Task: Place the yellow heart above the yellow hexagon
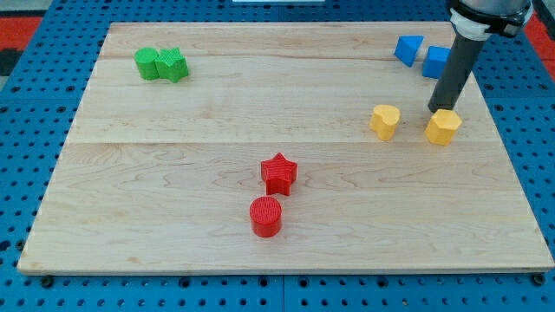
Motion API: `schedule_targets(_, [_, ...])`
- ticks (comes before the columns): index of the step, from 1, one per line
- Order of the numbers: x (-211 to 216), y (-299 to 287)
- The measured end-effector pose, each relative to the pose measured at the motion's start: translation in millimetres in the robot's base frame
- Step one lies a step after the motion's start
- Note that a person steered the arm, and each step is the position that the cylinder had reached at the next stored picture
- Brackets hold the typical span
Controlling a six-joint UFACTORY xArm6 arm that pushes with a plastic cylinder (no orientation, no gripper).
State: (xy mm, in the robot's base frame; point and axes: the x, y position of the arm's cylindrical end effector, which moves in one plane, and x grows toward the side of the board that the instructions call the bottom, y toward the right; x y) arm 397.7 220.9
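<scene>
Red cylinder [266,217] lies nearest; my tip [435,110], no jaws, touches yellow hexagon [443,126].

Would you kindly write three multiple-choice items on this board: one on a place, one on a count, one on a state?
1. Where is the yellow heart relative to the yellow hexagon?
A. at the view's left of it
B. above it
C. at the view's right of it

2. How many red blocks are there?
A. one
B. two
C. three

3. My tip is
A. at the hexagon's upper edge
B. beside the green blocks
C. between the red blocks

Key: 1 A, the heart sits level with the hexagon, leftward. 2 B, a red star and a red cylinder. 3 A, the rod ends just above the hexagon.
</scene>
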Motion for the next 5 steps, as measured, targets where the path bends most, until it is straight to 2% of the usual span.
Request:
schedule_targets(1, [29.3, -5.5])
schedule_targets(2, [11.6, 3.9])
schedule_targets(3, [-58.9, 18.3])
schedule_targets(5, [-47.7, 36.6])
